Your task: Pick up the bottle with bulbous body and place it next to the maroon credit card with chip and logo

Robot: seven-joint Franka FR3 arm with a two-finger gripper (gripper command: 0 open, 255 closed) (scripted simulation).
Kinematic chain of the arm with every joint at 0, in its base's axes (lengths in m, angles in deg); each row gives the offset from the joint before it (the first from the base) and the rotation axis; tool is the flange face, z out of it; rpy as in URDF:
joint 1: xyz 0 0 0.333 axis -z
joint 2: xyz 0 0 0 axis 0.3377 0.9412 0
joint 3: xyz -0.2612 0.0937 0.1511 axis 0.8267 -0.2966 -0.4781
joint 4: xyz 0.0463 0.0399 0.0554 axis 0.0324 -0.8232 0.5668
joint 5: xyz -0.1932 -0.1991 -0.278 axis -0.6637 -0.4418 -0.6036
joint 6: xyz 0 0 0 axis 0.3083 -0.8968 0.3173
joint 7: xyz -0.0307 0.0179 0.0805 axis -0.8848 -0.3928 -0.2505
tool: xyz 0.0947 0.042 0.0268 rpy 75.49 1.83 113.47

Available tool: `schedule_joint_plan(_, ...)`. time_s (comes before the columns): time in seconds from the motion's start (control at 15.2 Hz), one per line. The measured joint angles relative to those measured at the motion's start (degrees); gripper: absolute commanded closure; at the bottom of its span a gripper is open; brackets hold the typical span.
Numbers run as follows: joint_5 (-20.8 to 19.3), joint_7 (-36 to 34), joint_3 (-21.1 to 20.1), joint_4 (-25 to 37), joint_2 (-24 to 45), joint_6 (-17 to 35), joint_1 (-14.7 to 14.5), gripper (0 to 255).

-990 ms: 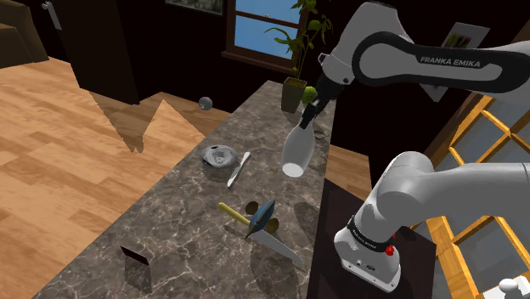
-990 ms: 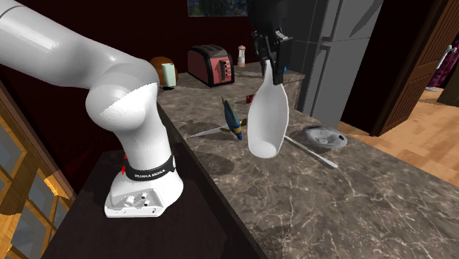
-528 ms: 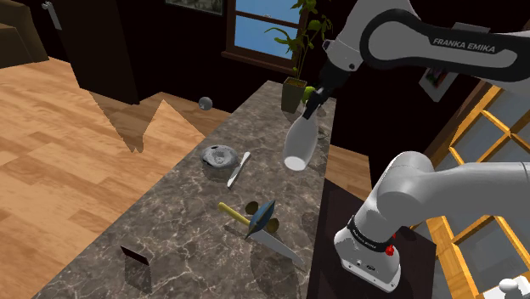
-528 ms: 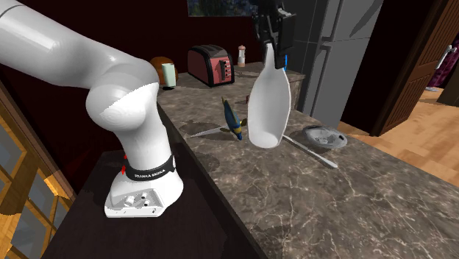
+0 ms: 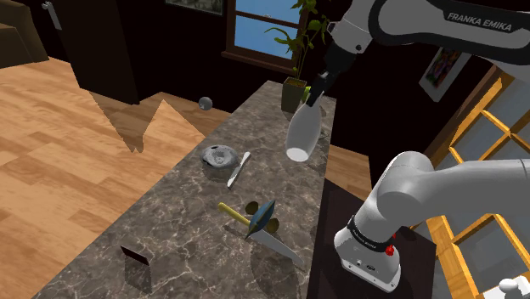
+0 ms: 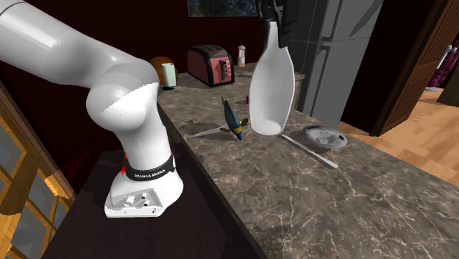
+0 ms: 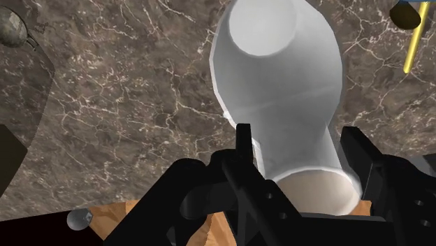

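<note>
Above marble counter [image 5: 178, 212], arm [image 5: 408, 21] high, jaws clasping white bottle [image 5: 302, 136] neck-up.

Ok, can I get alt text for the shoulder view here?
The white arm's black gripper holds a white bottle by its neck, base down, in the air over a marble counter. On the counter lie a grey dish, a knife and, nearest the camera, a dark card.

Smooth white bottle [image 5: 303, 134]; veined marble countertop [image 5: 178, 221]; wood floor [image 5: 51, 144]
</note>
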Motion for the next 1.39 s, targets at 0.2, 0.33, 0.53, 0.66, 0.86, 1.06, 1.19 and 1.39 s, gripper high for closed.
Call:
schedule_joint_plan(0.2,0.15,-0.11,-0.16,2.98,0.67,-2.31,-0.12,255)
schedule_joint_plan(0.33,0.14,-0.02,-0.09,4.73,1.24,-3.49,-0.14,255)
schedule_joint_plan(0.53,0.31,-0.2,-0.3,7.46,2.02,-5.45,-0.26,255)
schedule_joint_plan(0.66,0.38,-0.27,-0.38,9.38,2.6,-6.78,-0.33,255)
schedule_joint_plan(0.86,0.38,-0.12,-0.26,12.51,3.67,-8.83,-0.38,255)
schedule_joint_plan(1.06,0.57,-0.36,-0.52,15.36,4.69,-10.67,-0.52,255)
schedule_joint_plan(1.19,0.64,-0.42,-0.57,17.34,5.45,-11.88,-0.59,255)
schedule_joint_plan(1.39,0.68,-0.37,-0.53,20.69,6.62,-14.06,-0.66,255)
